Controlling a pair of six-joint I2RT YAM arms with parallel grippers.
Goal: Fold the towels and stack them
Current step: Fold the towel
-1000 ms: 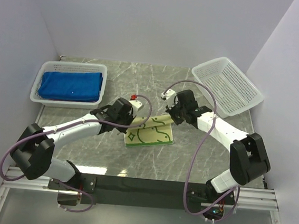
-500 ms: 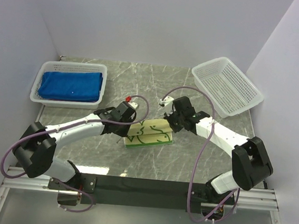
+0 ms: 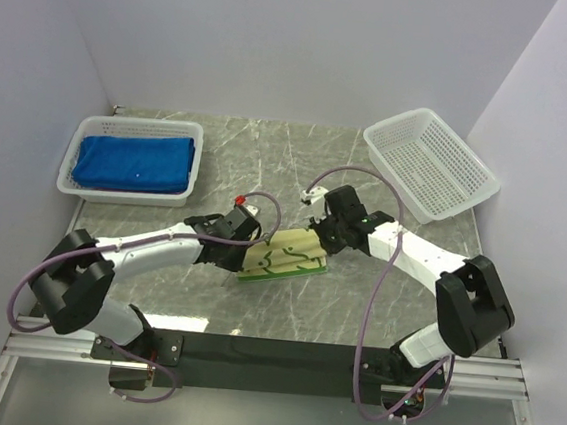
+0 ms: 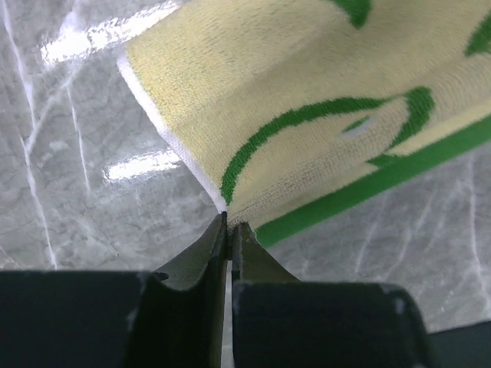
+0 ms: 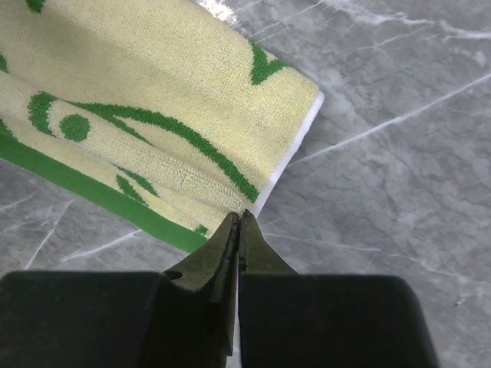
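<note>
Tabletop [image 3: 297, 174] towel [image 3: 284, 256] pinched by left claw [image 4: 229, 221], right claw [image 5: 239, 216].

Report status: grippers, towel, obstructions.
Left gripper shut on corner of pale yellow, green-patterned cloth towel. Right gripper shut on another corner. Towel partly folded on grey marble table. Nothing blocking.

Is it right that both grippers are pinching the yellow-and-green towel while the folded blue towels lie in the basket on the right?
Not quite: the top external view shows the blue towels in the left basket. Both the left gripper and the right gripper do pinch the yellow-and-green towel.
</note>
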